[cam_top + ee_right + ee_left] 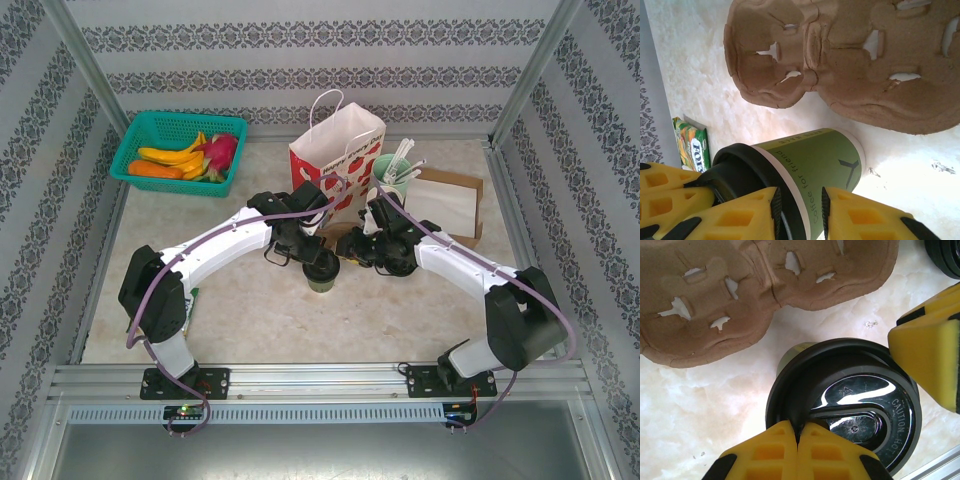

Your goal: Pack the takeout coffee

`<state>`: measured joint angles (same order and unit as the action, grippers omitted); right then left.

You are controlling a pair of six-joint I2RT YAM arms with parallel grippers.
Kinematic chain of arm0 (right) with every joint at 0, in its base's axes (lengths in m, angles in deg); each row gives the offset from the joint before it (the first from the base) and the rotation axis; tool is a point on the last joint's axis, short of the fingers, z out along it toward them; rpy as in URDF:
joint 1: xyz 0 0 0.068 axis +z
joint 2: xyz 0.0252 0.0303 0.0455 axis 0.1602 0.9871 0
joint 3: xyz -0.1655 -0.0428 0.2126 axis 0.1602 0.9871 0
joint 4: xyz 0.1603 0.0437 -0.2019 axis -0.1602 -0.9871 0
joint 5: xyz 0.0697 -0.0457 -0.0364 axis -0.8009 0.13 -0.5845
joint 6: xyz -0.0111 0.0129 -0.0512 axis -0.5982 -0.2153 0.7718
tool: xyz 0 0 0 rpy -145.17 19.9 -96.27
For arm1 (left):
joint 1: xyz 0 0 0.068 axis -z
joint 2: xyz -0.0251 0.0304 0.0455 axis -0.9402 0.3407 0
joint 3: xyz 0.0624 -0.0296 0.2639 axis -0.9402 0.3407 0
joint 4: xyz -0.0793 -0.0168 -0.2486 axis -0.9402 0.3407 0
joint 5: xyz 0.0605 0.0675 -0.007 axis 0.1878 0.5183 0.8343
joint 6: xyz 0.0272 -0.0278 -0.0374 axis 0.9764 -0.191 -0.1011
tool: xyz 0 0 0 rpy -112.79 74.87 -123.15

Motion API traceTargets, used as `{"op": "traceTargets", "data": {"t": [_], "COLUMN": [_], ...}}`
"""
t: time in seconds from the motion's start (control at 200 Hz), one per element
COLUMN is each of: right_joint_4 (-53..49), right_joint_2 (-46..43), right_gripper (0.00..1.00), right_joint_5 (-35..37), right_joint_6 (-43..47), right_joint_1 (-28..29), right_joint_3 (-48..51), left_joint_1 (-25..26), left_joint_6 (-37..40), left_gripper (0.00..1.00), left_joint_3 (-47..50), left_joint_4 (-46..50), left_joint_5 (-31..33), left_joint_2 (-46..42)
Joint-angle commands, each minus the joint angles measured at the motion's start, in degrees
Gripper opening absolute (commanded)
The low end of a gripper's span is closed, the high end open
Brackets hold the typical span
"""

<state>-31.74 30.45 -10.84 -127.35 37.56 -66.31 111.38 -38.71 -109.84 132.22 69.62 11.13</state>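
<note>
Right gripper: empty, part open beside black-lidded takeout coffee (322,278); cup upright on table (250,310), just beside pulp carrier (715,300). Left gripper (797,432): clenched on nothing, tips against lid rim. Done: lidded. Left, likely: seat in carrier, load paper bag (335,150). Carrier sockets empty; bag contents unseen; basket (170,132): bananas (172,155), carrot (155,170), dragon fruit (222,150); mint cup (395,175): white utensils (403,152).
</note>
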Motion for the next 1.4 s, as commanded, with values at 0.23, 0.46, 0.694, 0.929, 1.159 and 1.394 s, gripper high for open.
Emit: {"op": "traceTargets", "data": {"t": [0.23,0.46,0.694,0.929,1.159,1.394], "right_joint_4": [-0.3,3.0,3.0,2.7,2.2,0.9], "right_joint_2": [0.2,4.3,8.2,10.8,13.3,12.9], "right_gripper": [0.32,0.29,0.33,0.35,0.32,0.31], "right_joint_5": [-2.4,-4.7,-7.4,-8.3,-8.7,-6.6], "right_joint_6": [1.0,-0.8,1.0,1.8,2.3,3.4], "right_joint_1": [0.4,1.5,2.8,4.3,5.4,6.6], "right_joint_3": [1.2,3.5,0.1,-2.2,-4.2,-5.4], "left_joint_1": [1.5,1.9,2.6,2.7,3.1,3.3], "left_joint_6": [0.5,-0.2,0.2,0.2,-0.4,-1.0], "left_gripper": [0.00,0.00,0.00,0.00,0.00,0.00], "left_joint_3": [-0.9,1.0,0.3,-0.8,-1.6,-2.0], "left_joint_4": [0.4,-1.6,-3.1,-3.2,-2.4,-1.6], "left_joint_5": [-0.1,-1.2,-0.8,0.4,1.9,3.2], "left_joint_2": [2.3,3.5,4.7,4.2,4.2,4.1]}}
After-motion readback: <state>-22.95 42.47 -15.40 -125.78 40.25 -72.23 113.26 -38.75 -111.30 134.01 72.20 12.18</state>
